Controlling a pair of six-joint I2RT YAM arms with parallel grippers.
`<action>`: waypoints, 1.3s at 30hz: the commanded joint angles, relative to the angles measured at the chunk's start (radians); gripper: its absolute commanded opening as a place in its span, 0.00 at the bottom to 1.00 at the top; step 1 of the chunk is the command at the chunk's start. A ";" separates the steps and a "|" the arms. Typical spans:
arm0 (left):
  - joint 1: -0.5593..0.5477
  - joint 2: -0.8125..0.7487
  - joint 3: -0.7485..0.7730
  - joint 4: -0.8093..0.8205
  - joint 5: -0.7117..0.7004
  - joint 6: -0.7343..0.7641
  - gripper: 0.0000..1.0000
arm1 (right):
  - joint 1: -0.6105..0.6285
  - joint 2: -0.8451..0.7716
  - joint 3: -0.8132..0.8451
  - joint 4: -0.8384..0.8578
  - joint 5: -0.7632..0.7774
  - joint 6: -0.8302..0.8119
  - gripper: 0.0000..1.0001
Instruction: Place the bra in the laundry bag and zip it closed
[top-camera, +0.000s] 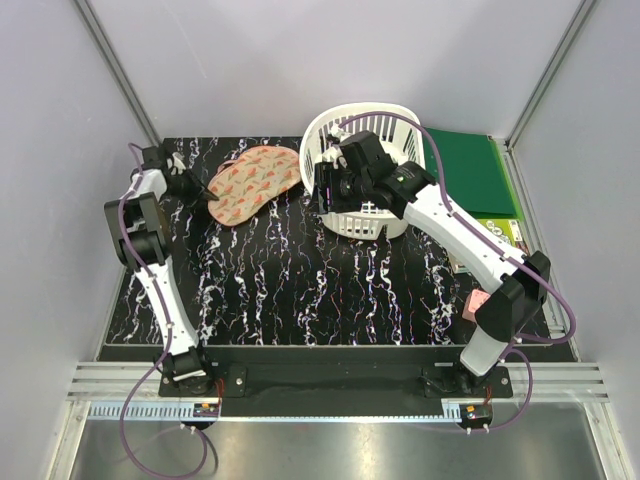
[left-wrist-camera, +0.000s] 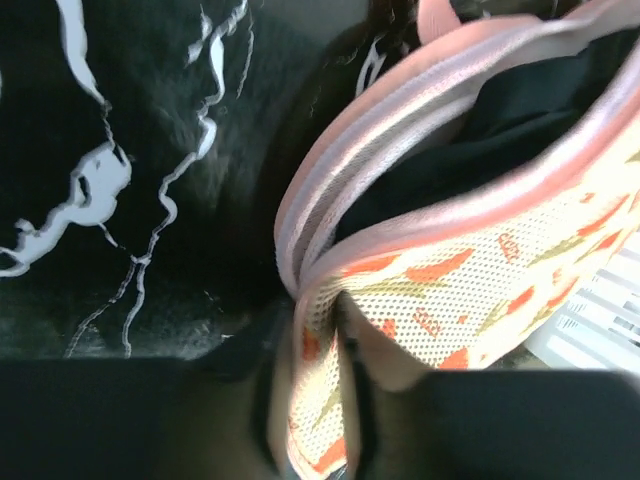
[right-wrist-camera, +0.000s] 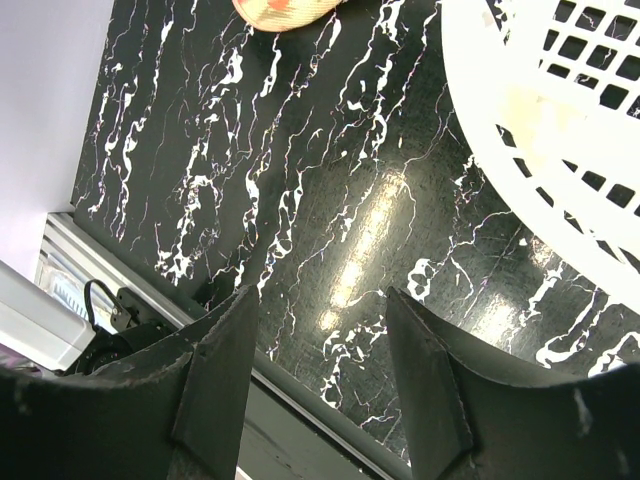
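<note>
Laundry bag (top-camera: 256, 180) pinched at its lower-left tip

Its long axis is laid lower left to upper right in the top view, with the bra (left-wrist-camera: 520, 110) inside the unzipped mouth. The tip is clamped by the left gripper (top-camera: 207, 193); the right gripper (right-wrist-camera: 322, 305) is held spread, farther right.

Stock of my rig, overhead view. Left arm (top-camera: 165, 290), 8 o'clock: white tubular links, bulky black joint housings, and a black left base (top-camera: 185, 368) at 7 o'clock. Right arm (top-camera: 460, 225), 4 o'clock: same white-and-black build, with a black right base (top-camera: 465, 375) at 5 o'clock. Left purple cable (top-camera: 124, 250): thin, looping along the left arm and trailing past its base. Right purple cable (top-camera: 562, 300): same colour, bowing wide of the right arm. Left gripper (top-camera: 208, 195): black, with white trim behind it. Right gripper (right-wrist-camera: 320, 385), on my wrist camera: two dark wedge-shaped fingers (right-wrist-camera: 215, 390) with flat inner faces and greyish, scuffed edges.
</note>
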 joint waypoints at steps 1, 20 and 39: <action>0.008 -0.060 -0.135 -0.004 -0.031 -0.003 0.10 | -0.006 -0.013 0.014 0.014 -0.005 -0.011 0.62; 0.106 -0.684 -0.890 -0.151 -0.140 0.054 0.09 | 0.112 0.079 -0.298 0.324 -0.309 0.124 0.80; 0.102 -1.177 -1.074 -0.117 -0.200 -0.064 0.88 | 0.221 0.203 -0.674 0.995 -0.070 0.586 0.82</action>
